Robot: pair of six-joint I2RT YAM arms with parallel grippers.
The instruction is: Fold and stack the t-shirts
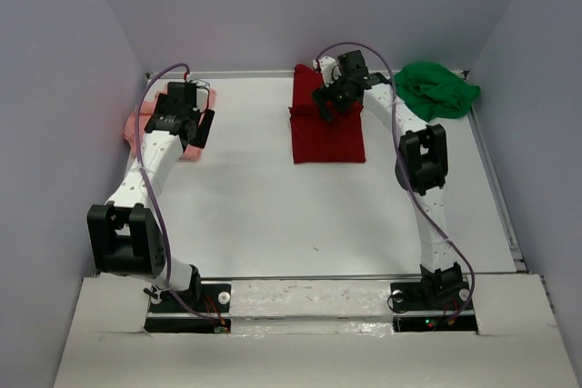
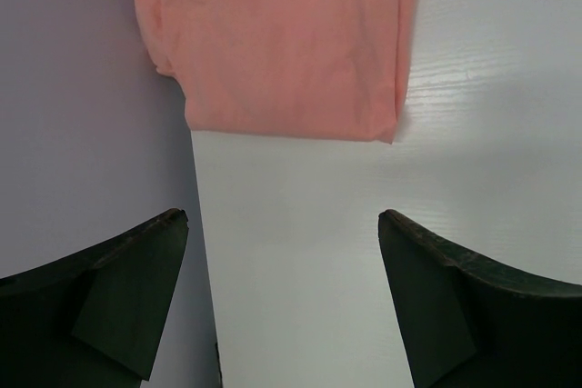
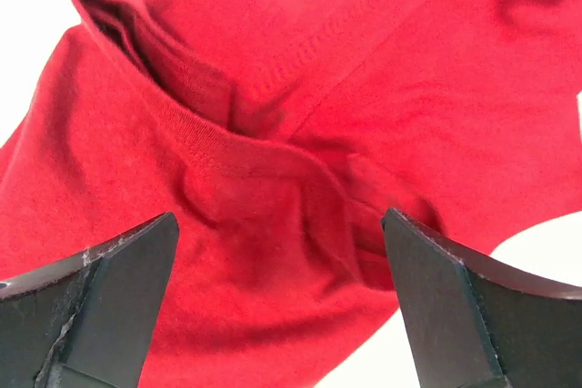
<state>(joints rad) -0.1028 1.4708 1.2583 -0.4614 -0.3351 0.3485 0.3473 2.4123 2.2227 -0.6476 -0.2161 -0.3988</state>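
Observation:
The dark red t-shirt point(image 1: 329, 138) lies folded in a rectangle at the far middle of the table. My right gripper point(image 1: 326, 104) hovers open over its far part; in the right wrist view the red cloth point(image 3: 273, 88) is bunched and creased between the wide-apart fingers of that gripper point(image 3: 280, 217). The salmon pink t-shirt point(image 1: 133, 127) lies folded at the far left against the wall, mostly hidden under my left gripper point(image 1: 193, 132). In the left wrist view the pink shirt point(image 2: 273, 43) lies just beyond the open left gripper point(image 2: 284, 215), which holds nothing. The bright green t-shirt point(image 1: 436, 88) is crumpled at the far right.
The white table point(image 1: 255, 215) is closed in by grey walls on the left, back and right. The left wall point(image 2: 91, 134) runs right beside the left finger point(image 2: 136, 288). Both arm bases stand at the near edge.

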